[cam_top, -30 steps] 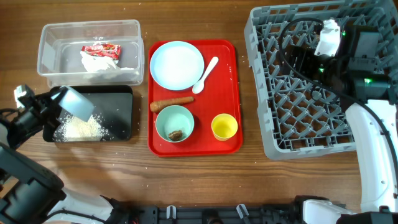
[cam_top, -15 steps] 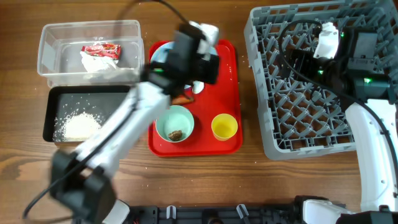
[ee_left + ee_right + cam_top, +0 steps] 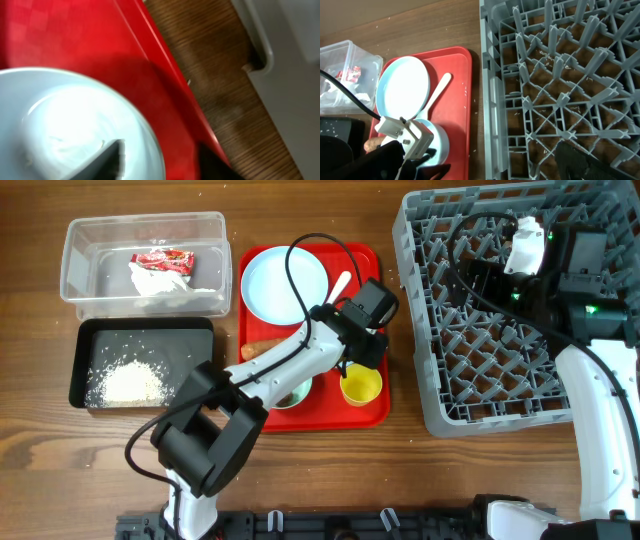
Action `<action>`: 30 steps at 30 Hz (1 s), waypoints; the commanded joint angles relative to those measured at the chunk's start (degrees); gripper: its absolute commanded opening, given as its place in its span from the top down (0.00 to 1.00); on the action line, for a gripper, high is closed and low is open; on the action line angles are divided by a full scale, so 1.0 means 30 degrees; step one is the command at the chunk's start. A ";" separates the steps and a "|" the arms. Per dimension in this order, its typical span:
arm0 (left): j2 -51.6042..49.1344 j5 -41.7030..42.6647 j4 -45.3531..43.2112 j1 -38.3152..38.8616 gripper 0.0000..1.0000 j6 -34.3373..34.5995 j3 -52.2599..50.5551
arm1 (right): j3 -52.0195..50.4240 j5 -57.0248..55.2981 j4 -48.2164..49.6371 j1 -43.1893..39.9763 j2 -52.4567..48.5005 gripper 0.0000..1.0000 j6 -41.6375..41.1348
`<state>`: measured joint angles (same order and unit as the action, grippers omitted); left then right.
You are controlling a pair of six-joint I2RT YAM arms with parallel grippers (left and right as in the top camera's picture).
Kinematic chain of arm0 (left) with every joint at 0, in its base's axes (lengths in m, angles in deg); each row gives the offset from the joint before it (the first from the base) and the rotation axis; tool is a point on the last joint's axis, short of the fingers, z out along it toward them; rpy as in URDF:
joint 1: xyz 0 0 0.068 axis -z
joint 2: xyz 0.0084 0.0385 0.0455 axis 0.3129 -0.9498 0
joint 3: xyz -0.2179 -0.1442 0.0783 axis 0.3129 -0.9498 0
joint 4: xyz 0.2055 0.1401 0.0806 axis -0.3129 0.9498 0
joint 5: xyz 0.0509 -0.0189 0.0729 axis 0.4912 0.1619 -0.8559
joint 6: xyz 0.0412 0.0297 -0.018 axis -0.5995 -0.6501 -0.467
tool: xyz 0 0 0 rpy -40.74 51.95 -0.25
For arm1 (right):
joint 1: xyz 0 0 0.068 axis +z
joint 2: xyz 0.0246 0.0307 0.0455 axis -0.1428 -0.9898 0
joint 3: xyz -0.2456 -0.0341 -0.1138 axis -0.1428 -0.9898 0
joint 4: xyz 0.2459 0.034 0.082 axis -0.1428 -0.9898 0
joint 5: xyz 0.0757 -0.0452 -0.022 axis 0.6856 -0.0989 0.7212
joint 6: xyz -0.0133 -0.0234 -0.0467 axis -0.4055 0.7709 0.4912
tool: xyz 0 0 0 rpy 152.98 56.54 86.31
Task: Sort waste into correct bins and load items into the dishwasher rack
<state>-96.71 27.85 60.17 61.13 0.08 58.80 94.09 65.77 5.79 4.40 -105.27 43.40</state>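
dishwasher rack (image 3: 470, 380) is set at table right, right gripper (image 3: 495, 162) is held above it, fingers spread, nothing grasped | red tray (image 3: 375, 280) is crossed by left arm; pale green bowl (image 3: 300, 393) and carrot (image 3: 258, 351) are partly hidden | white bowl (image 3: 65, 120) is gripped at its rim by left gripper (image 3: 160, 165) near the tray's rack-side edge, mouth up; it is masked overhead, shown by the wrist views | white spoon (image 3: 333, 298) is laid diagonally, handle toward rack

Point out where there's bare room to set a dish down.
The dishwasher rack holds no dishes. Its left half is free, and the right arm hangs over its right side. Bare wood runs between rack and red tray, and in front of the black tray. The red tray is crowded: plate, spoon, carrot, yellow cup, left arm with white bowl.
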 commanded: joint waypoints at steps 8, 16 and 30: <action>0.4852 0.0386 0.8014 -0.4146 0.21 0.2616 0.2914 | 0.0372 -0.0087 0.0262 0.0073 -0.0109 0.00 -0.0015; 0.4291 0.0605 0.8233 -0.2448 0.34 0.3177 -0.2302 | 0.0372 -0.0080 0.0175 0.0073 -0.0109 0.00 -0.0022; 0.4240 0.0291 0.3657 -0.1982 0.96 0.2470 -0.5887 | 0.0372 -0.0087 -0.0066 0.0073 -0.0109 0.00 -0.0036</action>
<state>-83.70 28.68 71.06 55.14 7.47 41.03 94.09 65.79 5.72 4.40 -105.27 43.40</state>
